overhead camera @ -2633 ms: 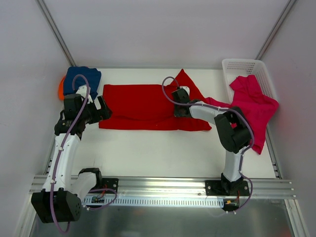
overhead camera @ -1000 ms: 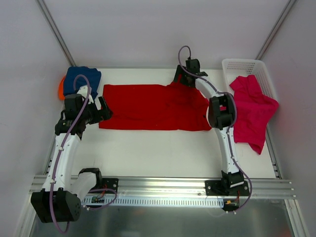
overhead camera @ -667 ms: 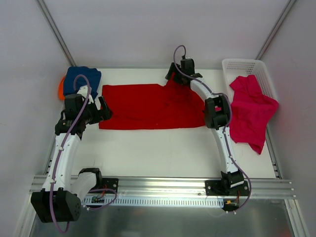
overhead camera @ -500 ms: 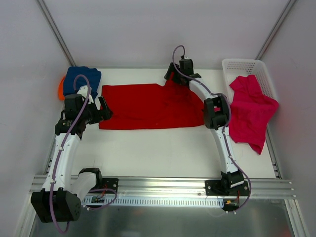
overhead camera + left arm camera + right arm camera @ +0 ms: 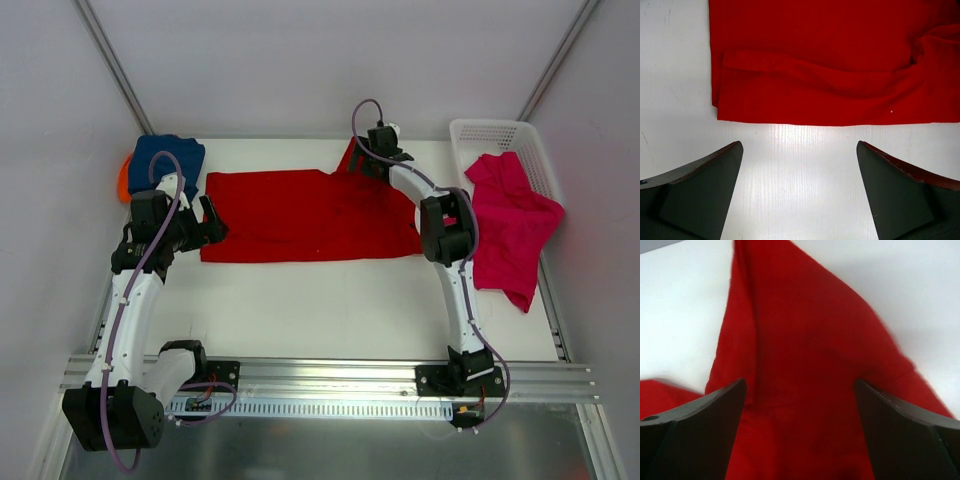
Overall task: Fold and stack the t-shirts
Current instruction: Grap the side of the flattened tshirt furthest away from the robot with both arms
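Observation:
A bright red t-shirt [image 5: 300, 215] lies spread flat across the middle of the table, one sleeve pointing up at its far right [image 5: 805, 340]. My right gripper [image 5: 364, 162] hovers open over that sleeve [image 5: 800, 385], nothing between its fingers. At the shirt's left edge [image 5: 830, 60] my left gripper [image 5: 207, 222] stands open over bare table [image 5: 799, 147], just short of the hem. A navy blue t-shirt [image 5: 168, 160] lies folded on an orange one [image 5: 124, 180] at the far left corner. The magenta-pink t-shirt [image 5: 510, 225] drapes out of the basket.
A white lattice basket [image 5: 490, 132] stands at the far right corner. Grey walls close in the table on three sides. The metal rail [image 5: 320, 375] with both arm bases runs along the near edge.
My right arm stretched out from the shirt's right part to its far edge, swung a little left, then back right over the sleeve. The left arm has not moved.

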{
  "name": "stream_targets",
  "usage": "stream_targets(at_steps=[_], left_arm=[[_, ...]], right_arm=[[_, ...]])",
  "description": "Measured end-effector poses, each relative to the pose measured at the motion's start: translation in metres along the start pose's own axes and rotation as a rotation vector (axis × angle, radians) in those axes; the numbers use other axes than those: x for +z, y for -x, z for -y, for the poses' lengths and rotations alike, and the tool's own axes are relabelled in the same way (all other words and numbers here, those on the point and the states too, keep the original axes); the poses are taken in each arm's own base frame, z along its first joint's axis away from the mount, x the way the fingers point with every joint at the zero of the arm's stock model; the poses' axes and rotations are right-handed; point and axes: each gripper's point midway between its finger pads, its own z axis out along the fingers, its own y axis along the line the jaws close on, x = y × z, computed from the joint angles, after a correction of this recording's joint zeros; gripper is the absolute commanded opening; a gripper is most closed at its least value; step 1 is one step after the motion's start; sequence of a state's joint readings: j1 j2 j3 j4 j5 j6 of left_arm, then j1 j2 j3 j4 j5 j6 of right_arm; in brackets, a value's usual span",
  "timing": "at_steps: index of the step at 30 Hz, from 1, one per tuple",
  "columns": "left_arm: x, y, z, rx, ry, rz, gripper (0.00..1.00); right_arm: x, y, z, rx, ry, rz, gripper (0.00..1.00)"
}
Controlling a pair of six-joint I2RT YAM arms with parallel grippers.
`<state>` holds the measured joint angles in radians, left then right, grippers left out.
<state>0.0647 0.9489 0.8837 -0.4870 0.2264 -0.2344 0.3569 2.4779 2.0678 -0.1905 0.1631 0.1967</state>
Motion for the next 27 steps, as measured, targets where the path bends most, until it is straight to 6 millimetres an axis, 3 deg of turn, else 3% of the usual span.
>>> stream_targets(at_steps=[9,14,19,27], left_arm=[[0.0,0.0,0.0,0.0,0.0,0.0,0.99],[0.0,0.0,0.0,0.0,0.0,0.0,0.99],[0.0,0.0,0.0,0.0,0.0,0.0,0.99],[0.0,0.0,0.0,0.0,0.0,-0.001,0.99]], right_arm=[[-0.013,0.009,0.068,0.008,-0.119,0.001,0.94],[-0.029,0.022,0.072,-0.024,-0.152,0.02,0.94],[-0.063,0.053,0.044,-0.058,-0.125,0.081,0.96],[-0.121,0.121,-0.066,-0.085,0.095,0.246,0.95]])
